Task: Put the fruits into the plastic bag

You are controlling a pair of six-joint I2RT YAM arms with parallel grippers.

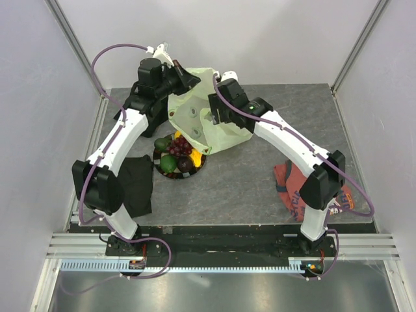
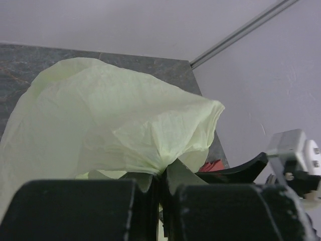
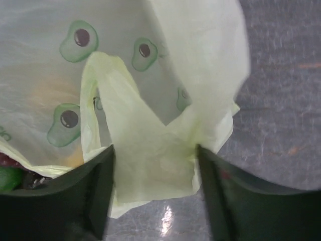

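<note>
The pale green plastic bag point(image 1: 198, 117) with avocado prints stands at the table's back middle, partly over the plate. My left gripper point(image 1: 187, 79) is shut on the bag's upper edge point(image 2: 150, 135) and holds it lifted. My right gripper point(image 1: 214, 112) is open, its jaws wide on either side of a bag handle flap point(image 3: 150, 160) high over the table. The fruits lie on the dark plate point(image 1: 195, 173): a purple grape bunch point(image 1: 182, 146), a yellow lemon point(image 1: 177, 135), green ones point(image 1: 169, 162) and a dark brown one point(image 1: 187, 166). A green fruit point(image 3: 7, 178) shows at the right wrist view's left edge.
A black cloth point(image 1: 137, 185) lies left of the plate, another dark cloth point(image 1: 140, 107) at the back left. A red printed shirt point(image 1: 290, 188) lies under the right arm. Walls and frame posts close in the table's back and sides.
</note>
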